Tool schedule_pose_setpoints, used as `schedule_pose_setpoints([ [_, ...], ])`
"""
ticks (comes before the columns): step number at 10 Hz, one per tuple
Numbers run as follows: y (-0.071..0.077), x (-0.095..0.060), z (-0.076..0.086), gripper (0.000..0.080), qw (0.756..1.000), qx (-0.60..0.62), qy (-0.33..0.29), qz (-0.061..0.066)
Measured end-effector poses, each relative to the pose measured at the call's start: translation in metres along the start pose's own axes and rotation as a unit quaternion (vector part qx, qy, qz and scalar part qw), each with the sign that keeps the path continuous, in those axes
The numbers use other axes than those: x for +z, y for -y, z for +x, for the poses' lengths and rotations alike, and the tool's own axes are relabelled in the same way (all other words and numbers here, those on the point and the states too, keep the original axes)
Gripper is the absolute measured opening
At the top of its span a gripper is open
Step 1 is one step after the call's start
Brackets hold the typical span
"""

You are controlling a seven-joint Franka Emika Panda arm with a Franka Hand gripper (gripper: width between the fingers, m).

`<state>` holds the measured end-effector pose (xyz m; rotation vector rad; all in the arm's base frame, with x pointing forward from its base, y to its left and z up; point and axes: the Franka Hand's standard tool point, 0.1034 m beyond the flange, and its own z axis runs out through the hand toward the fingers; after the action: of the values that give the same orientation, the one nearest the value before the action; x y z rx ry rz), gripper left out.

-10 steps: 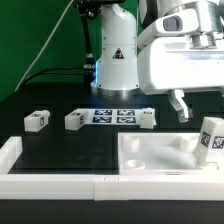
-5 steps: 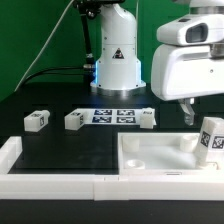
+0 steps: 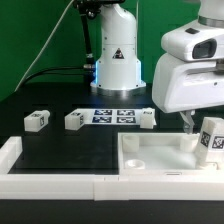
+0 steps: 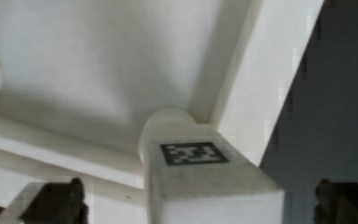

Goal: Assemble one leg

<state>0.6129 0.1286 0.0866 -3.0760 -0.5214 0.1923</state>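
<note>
A leg (image 3: 211, 137), a chunky white block with a square tag, stands upright at the right end of the large white tray-shaped piece (image 3: 150, 158). My gripper (image 3: 193, 123) hangs just above and behind it, with one finger (image 3: 187, 121) showing. In the wrist view the gripper (image 4: 202, 205) is open. Its dark fingers (image 4: 60, 200) stand apart on either side of the tagged leg (image 4: 197, 160) without touching it. Three more legs lie on the black table: one (image 3: 37, 121), a second (image 3: 76, 120) and a third (image 3: 147, 118).
The marker board (image 3: 113, 116) lies flat between the loose legs. The robot's white base (image 3: 116, 62) stands behind it with cables. A white rail (image 3: 40, 180) runs along the table's front edge and turns up at the exterior view's left.
The arm has moved toward the exterior view's right, bringing the gripper over the leg standing on the tray. The parts have not moved.
</note>
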Motion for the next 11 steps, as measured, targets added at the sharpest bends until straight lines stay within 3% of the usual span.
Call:
schedule_pose_setpoints([
  [1,0.0003,0.0000,0.0000,0.0649,1.000,0.000,0.000,0.000],
  [3,0.0002,0.0000,0.0000,0.0391,1.000,0.000,0.000,0.000],
  [4,-0.0017,-0.0004,0.0001,0.0301,1.000,0.001,0.000,-0.001],
  [9,-0.0033,-0.0007,0.0001,0.0301,1.000,0.031,-0.001,0.000],
  [11,-0.0065,0.0003,-0.0016,0.0299,0.980,0.198,-0.023,0.013],
])
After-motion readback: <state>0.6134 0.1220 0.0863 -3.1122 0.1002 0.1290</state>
